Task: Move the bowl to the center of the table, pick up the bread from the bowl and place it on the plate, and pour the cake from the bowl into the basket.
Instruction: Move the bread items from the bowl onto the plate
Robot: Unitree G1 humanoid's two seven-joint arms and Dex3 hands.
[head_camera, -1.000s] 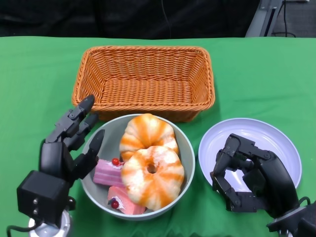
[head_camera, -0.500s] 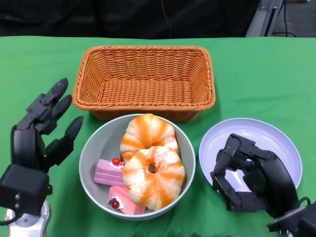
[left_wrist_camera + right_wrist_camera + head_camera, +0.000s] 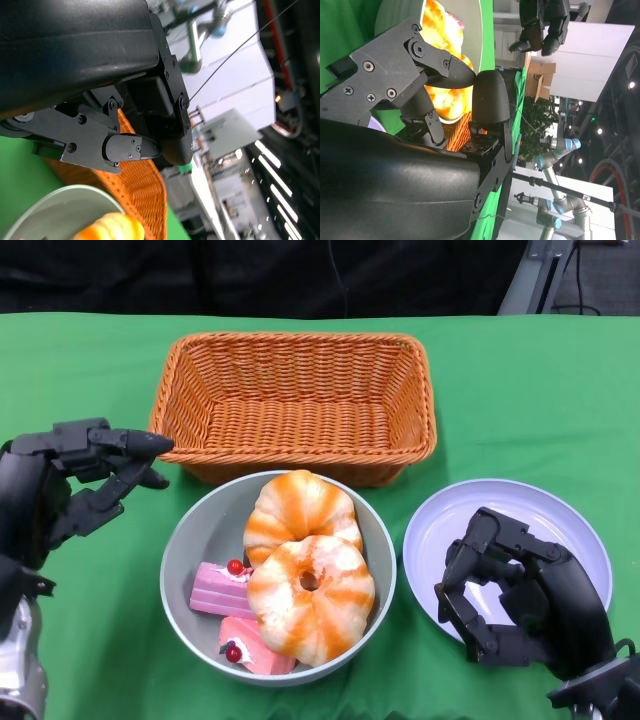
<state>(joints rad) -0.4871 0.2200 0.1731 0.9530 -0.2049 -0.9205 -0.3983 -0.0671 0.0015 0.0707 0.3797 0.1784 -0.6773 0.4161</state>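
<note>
Bowl (image 3: 205, 535) sits mid-table on green cloth (image 3: 520, 410), nearest edge closest to the robot. Inside, front to back: 2 pink cake pieces w/ red cherries, one (image 3: 245, 647) at bowl's near rim, other (image 3: 218, 590) just behind on the left; ring bread (image 3: 311, 598) overlaps both cakes on their right; round bread (image 3: 298, 510) behind it, touching, by bowl's far rim.

Right hand (image 3: 515, 595) is right of bowl, raised well over near part of plate (image 3: 530, 515); fingers curled in, nothing in them. Plate lies just right of bowl, rims nearly touching. Right wrist view shows same curled fingers w/ bread past them.

Left hand (image 3: 60, 490) is left of bowl, apart from it, raised; fingers extended toward bowl side, closing together, holding nothing. Fingertips (image 3: 150, 445) near basket's left near corner; contact can't be told.

Basket (image 3: 292, 405) is behind bowl, its near wall just beyond bowl's far rim, nothing visible inside.
</note>
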